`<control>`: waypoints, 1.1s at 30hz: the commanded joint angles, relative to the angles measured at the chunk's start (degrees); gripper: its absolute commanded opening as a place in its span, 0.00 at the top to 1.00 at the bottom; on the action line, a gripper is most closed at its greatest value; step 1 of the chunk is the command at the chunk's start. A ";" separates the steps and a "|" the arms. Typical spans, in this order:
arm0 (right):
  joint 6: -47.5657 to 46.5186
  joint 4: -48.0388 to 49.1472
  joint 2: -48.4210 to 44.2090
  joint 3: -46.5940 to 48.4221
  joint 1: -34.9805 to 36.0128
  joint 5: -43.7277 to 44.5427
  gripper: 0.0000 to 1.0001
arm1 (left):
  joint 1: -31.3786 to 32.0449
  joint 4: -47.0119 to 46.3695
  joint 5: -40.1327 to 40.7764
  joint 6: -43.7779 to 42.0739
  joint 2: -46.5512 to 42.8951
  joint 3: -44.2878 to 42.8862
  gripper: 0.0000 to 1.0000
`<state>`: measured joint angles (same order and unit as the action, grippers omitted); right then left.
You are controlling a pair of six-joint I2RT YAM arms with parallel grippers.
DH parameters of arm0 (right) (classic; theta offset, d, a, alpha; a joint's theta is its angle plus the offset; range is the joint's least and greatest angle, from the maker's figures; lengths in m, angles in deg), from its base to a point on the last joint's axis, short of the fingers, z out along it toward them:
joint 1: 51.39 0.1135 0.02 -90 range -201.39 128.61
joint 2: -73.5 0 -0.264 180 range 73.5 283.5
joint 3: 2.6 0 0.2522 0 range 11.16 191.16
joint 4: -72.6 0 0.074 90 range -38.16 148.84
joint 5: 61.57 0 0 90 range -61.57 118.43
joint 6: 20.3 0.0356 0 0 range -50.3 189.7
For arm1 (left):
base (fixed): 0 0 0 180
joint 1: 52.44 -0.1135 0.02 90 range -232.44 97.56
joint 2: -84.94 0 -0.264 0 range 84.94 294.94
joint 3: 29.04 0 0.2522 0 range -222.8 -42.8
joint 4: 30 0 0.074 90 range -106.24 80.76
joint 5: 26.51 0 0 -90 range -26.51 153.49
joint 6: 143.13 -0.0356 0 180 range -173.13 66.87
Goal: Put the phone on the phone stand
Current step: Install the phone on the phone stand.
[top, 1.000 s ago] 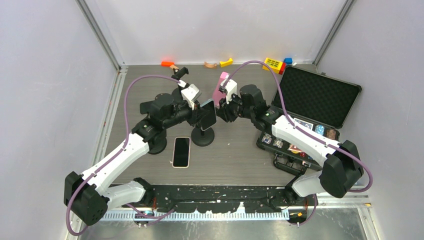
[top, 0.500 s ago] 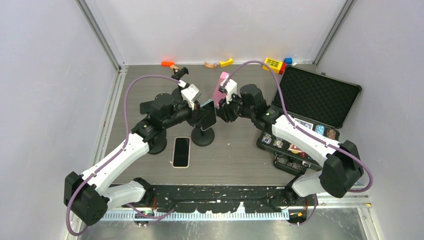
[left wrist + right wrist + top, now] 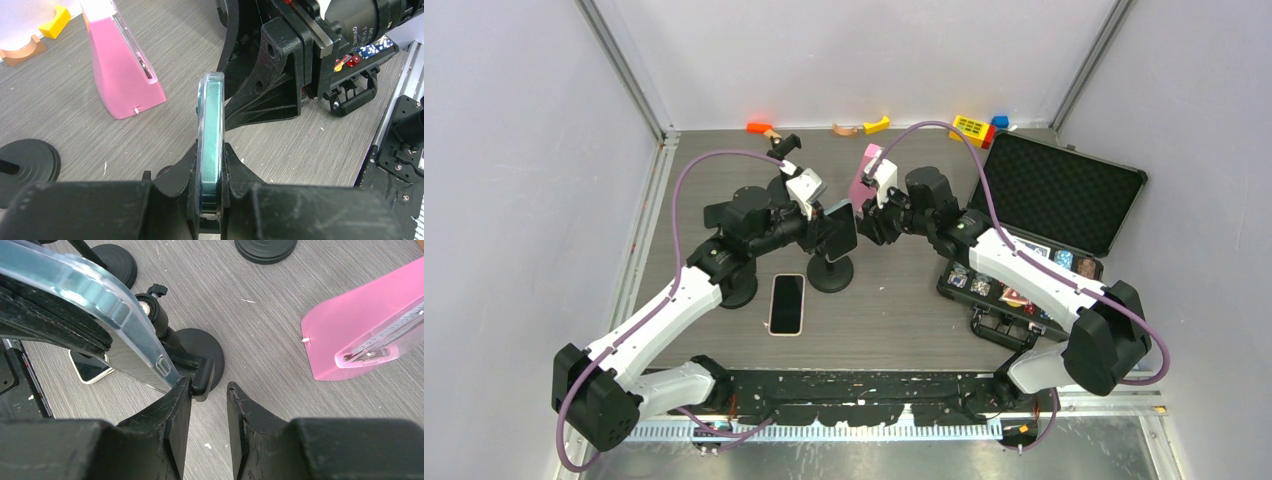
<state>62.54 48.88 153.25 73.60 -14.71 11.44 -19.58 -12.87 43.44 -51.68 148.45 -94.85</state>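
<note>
My left gripper (image 3: 210, 167) is shut on the edge of a teal phone (image 3: 210, 125) in a clear case, held upright on its side above the black phone stand (image 3: 829, 273). In the right wrist view the phone (image 3: 117, 322) hangs just over the stand's ball head and its clamp (image 3: 202, 377). The right gripper (image 3: 209, 385) is open and holds nothing. Its left finger (image 3: 177, 405) is against the clamp and the phone's lower corner. Seen from above, both grippers meet over the stand's round base, the right gripper (image 3: 867, 226) beside the phone (image 3: 840, 229).
A second phone (image 3: 786, 303) lies flat in front of the stand. A pink stapler stands upright behind. Another black round base (image 3: 27, 162) sits at the left. An open black case (image 3: 1054, 195) with small items stands at the right. Coloured blocks (image 3: 972, 128) line the back edge.
The right gripper has opened slightly wider. The left arm and the phone it holds have stayed where they were.
</note>
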 commanded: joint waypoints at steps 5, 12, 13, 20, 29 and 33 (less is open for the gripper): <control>-3.27 -11.16 -3.29 1.52 -3.02 2.54 0.63 | -5.44 19.56 18.14 -8.12 2.18 3.02 1.00; -3.72 -12.08 -3.04 2.14 -3.03 2.71 0.63 | -5.44 19.74 18.27 -8.20 2.55 2.83 1.00; -3.91 -12.23 -2.98 2.20 -3.03 2.74 0.63 | -5.44 19.82 18.19 -8.22 2.61 2.77 1.00; -4.65 -13.67 -2.10 3.17 -2.99 1.58 0.62 | -5.44 20.00 17.59 -8.03 3.03 2.41 1.00; -3.43 -15.90 -0.71 5.50 -2.96 0.51 0.61 | -5.44 20.22 17.29 -7.94 3.28 2.15 1.00; -2.33 -17.87 0.35 8.24 -2.94 -0.05 0.61 | -5.44 20.39 16.98 -7.88 3.39 2.04 1.00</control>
<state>60.42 42.20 154.89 78.04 -15.10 10.32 -19.69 -11.71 42.21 -52.11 149.23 -95.90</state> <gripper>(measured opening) 0.389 0.151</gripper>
